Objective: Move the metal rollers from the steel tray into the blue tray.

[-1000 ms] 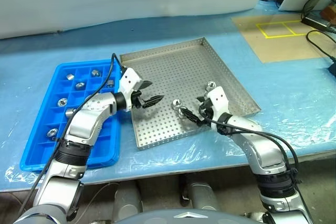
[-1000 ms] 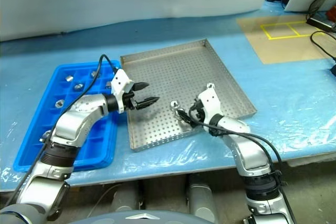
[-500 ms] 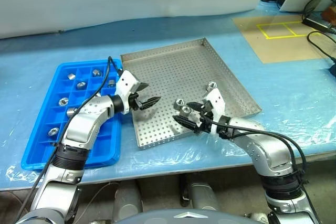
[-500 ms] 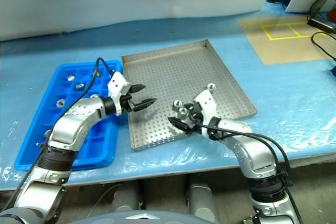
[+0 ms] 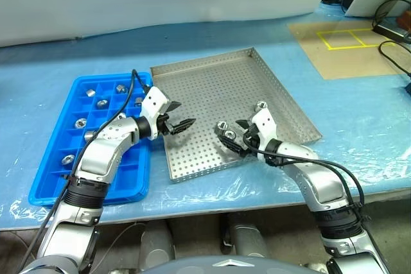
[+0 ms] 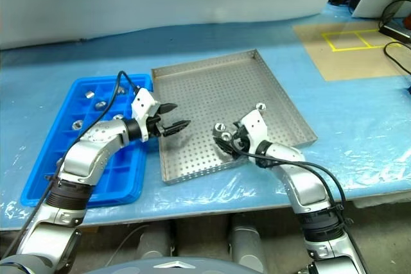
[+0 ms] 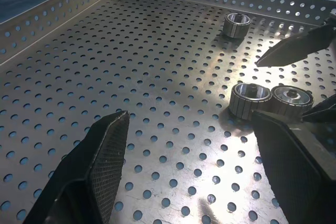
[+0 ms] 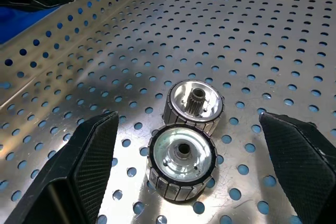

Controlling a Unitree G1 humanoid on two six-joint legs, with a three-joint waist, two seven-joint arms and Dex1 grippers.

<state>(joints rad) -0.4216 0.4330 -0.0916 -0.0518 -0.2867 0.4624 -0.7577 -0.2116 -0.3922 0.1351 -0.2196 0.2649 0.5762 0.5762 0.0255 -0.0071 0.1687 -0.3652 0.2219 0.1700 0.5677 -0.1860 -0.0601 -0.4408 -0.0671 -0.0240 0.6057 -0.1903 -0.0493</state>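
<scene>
**Two rollers bunched between the right fingers**

Left gripper spread and empty, bright blue gridded plastic tray behind. Right gripper gaping around two touching shiny metal rollers on perforated steel tray. Could pinch both, dropping one.

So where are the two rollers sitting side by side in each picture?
Left eye view: the pair of rollers sits mid-picture, near the steel tray's front rim.
Right eye view: same spot.
Left wrist view: the pair lies closer than the lone roller.
Right wrist view: close up, end faces showing.
Shared landmark: the steel tray's holey floor.
</scene>
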